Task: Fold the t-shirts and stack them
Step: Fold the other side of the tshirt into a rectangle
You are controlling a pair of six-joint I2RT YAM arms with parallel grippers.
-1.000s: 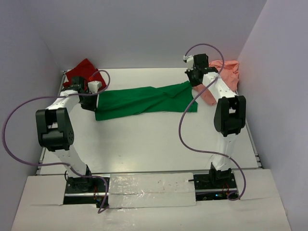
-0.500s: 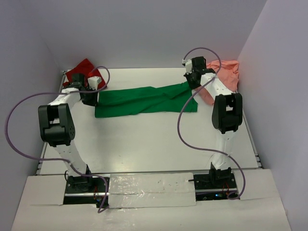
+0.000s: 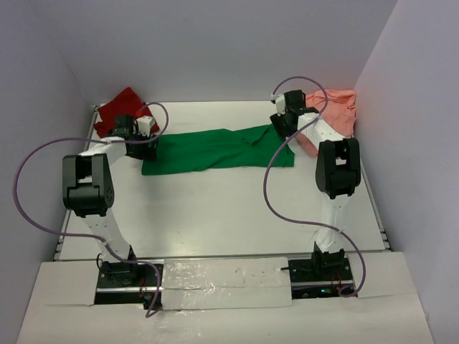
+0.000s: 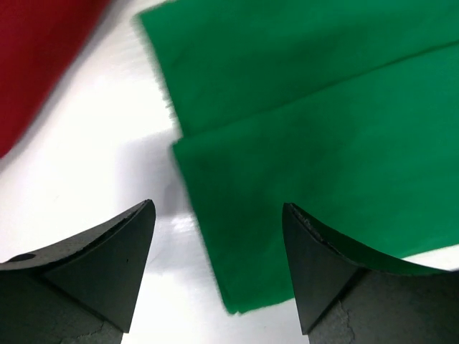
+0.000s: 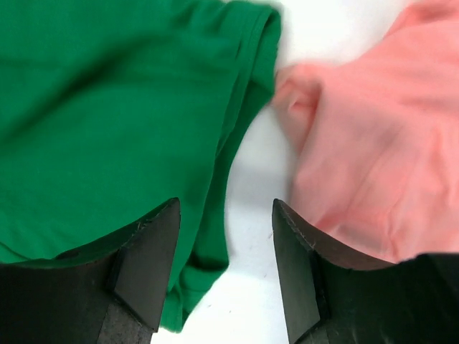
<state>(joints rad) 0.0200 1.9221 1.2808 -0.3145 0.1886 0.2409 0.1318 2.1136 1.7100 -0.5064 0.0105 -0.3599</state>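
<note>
The worktop [image 3: 229, 215] spreads open in front of the long green shirt [image 3: 215, 150], whose end edges sit beneath the left fingers [image 4: 107, 265] and right fingers [image 5: 150, 258], both wide, empty.

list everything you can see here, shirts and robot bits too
green shirt: one, bright green, long strip across the far middle of the table
red shirt: one, dark red, far left corner
pink shirt: one, salmon, far right corner
table: one, white, under all three shirts
cables: two, purple, looping at left and right
arms: two, white and black, bases at near edge
left end effector: one, black, open over green shirt's left end
right end effector: one, black, open between green and pink shirts
</note>
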